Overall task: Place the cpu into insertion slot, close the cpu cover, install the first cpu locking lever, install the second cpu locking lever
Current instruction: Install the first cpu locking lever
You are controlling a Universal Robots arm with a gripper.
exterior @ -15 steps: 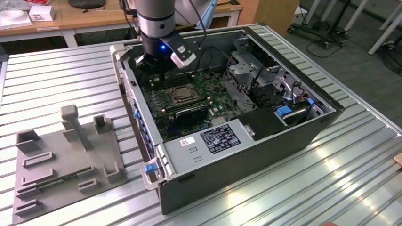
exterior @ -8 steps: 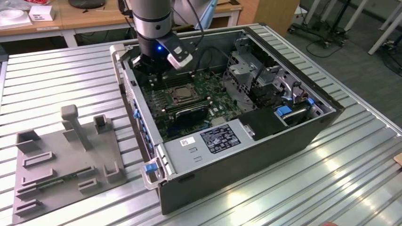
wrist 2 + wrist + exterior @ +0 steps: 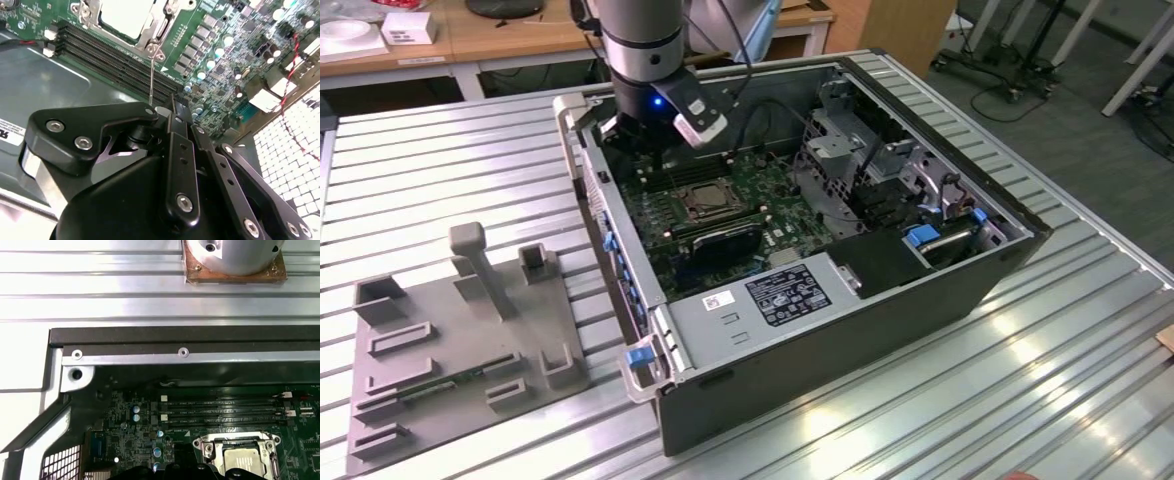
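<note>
the cpu [image 3: 125, 15], a small flat square chip with a pale silvery-grey top, lies flat and level in the insertion slot [image 3: 683, 205]. the slot is a square socket with a silver metal rim, set in the green motherboard just beside the long black memory slots. the cpu cover [image 3: 161, 31], a thin metal frame with an open middle, lies down over the socket, and the chip's pale top shows through the opening. in the first wrist view the frame [image 3: 272, 452] borders the chip [image 3: 245, 462]. a thin straight silver locking lever [image 3: 151, 80] runs from the cover's pointed tab.
</note>
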